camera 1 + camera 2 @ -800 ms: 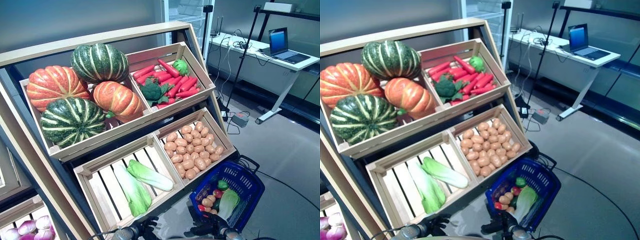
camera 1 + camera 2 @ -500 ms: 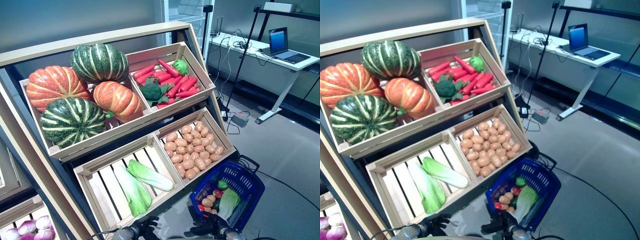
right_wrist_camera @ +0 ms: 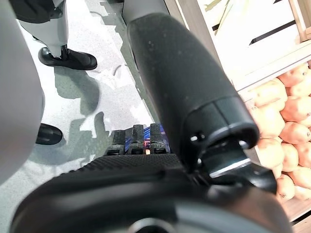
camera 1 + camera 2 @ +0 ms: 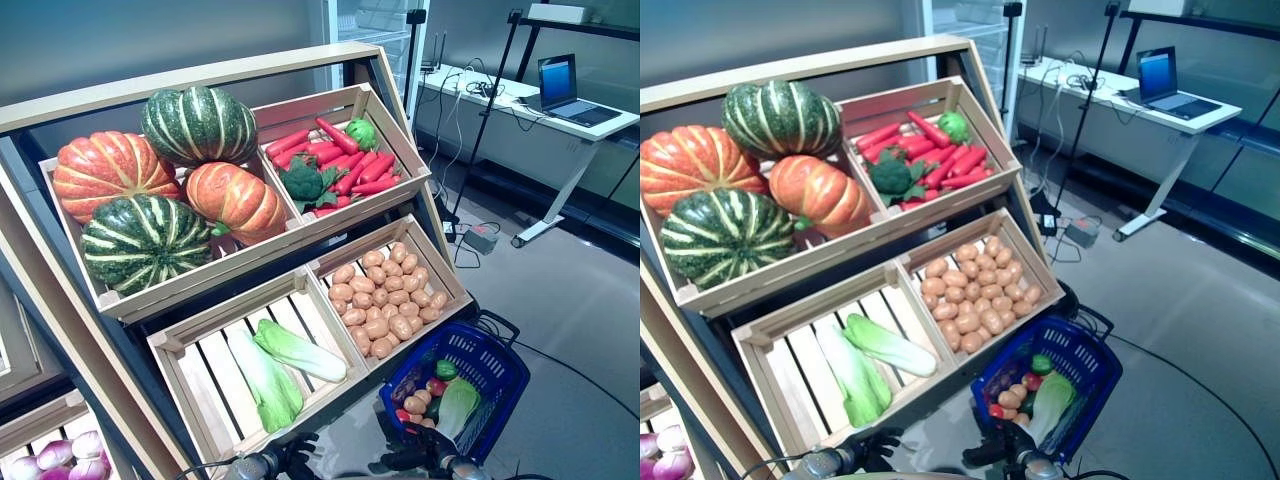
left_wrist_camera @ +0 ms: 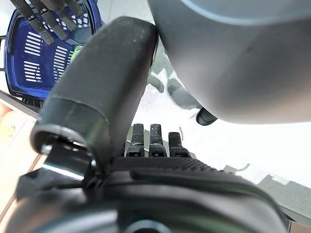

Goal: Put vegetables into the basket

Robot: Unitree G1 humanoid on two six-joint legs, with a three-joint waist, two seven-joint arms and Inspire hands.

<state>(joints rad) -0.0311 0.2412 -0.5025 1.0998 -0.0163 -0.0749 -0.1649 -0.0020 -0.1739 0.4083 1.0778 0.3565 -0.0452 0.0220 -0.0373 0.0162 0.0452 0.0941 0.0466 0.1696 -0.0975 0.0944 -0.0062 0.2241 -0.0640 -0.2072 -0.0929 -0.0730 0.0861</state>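
Note:
The blue basket (image 4: pixel 487 352) stands on the floor at the lower right, by the stand's potato crate. In it lie a green leafy cabbage (image 4: pixel 459 404), small potatoes (image 4: pixel 414 404), a red round vegetable (image 4: pixel 435 387), a small green one (image 4: pixel 446 370) and a dark purple one (image 4: pixel 405 385). My right hand (image 4: pixel 412 461) is low at the basket's near rim, open and empty; it also shows in the right wrist view (image 3: pixel 184 82). My left hand (image 4: pixel 292 453) is low in front of the cabbage crate, open and empty; it also shows in the left wrist view (image 5: pixel 107 73).
The slanted wooden stand (image 4: pixel 300 230) with its crates takes up the left and middle. A white desk (image 4: pixel 530 115) with a laptop (image 4: pixel 565 90) stands at the back right. Tripod poles (image 4: pixel 480 120) and a power block (image 4: pixel 478 238) stand on the floor behind the basket.

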